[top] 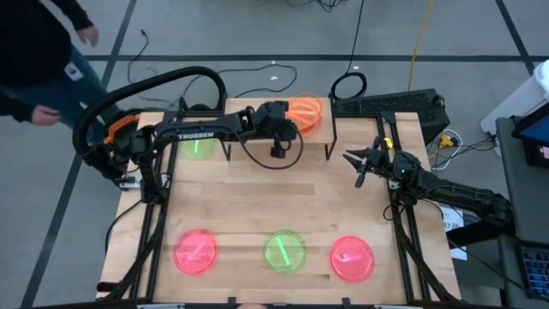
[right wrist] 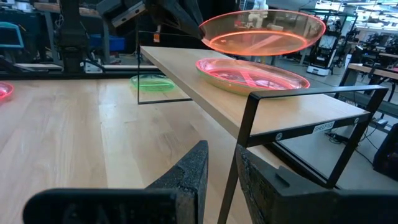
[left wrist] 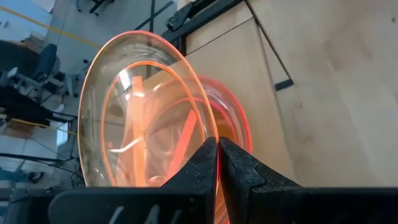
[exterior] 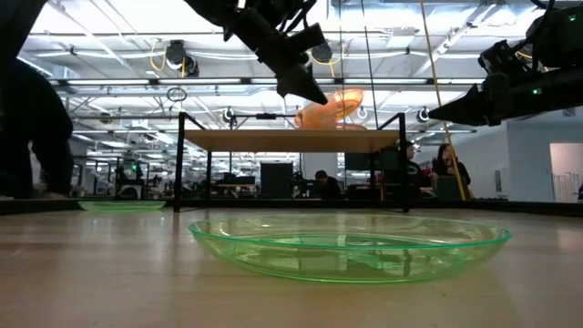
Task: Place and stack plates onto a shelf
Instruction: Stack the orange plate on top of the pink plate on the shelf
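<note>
My left gripper (top: pixel 287 124) reaches over the shelf (right wrist: pixel 186 65) from the table's left and is shut on an orange plate (top: pixel 306 112). The orange plate hangs in the air above a pink plate (right wrist: pixel 252 74) that lies flat on the shelf board. My right gripper (top: pixel 358 165) hovers open to the right of the shelf, near its right legs, and touches nothing. A green plate (top: pixel 196 146) lies on the table left of the shelf. Near the front edge lie a pink plate (top: pixel 196 253), a green plate (top: pixel 284 251) and another pink plate (top: pixel 352 257). My left gripper pinches the orange plate's rim (left wrist: pixel 217 163) between its two fingers, on the side of the plate toward the table's left. The fingers come from the table's left, slanting down. The plate is lifted clear above the shelf (exterior: pixel 332 107) and slightly tilted.
A person (top: pixel 34 60) stands beyond the table's far left corner. Cables and a dark box (top: pixel 403 103) lie behind the far right edge. The shelf's thin black legs (right wrist: pixel 239 143) stand close in front of my right gripper. Bare wood spans the table's middle (top: pixel 283 193).
</note>
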Controlling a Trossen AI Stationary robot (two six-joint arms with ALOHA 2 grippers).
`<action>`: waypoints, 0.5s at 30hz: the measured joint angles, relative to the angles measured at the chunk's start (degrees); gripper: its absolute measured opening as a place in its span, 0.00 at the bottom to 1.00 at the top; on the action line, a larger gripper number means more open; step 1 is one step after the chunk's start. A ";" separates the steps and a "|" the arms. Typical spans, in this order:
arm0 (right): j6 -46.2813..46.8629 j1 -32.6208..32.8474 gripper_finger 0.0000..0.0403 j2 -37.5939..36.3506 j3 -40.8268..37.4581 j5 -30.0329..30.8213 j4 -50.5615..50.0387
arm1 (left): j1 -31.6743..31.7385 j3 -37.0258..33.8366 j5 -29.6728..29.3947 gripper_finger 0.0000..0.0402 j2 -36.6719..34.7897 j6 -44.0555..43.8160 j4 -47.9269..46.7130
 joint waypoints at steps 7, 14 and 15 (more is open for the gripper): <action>0.00 0.00 0.17 0.00 0.00 0.00 0.00 | 0.03 0.00 -0.01 0.05 0.13 0.42 -0.10; 0.00 0.00 0.17 0.02 0.00 -0.02 0.00 | 0.76 -0.04 -0.39 0.05 3.22 2.30 0.55; 0.00 0.00 0.17 0.02 0.00 0.00 0.00 | 0.86 -0.04 -0.48 0.05 3.75 2.01 0.53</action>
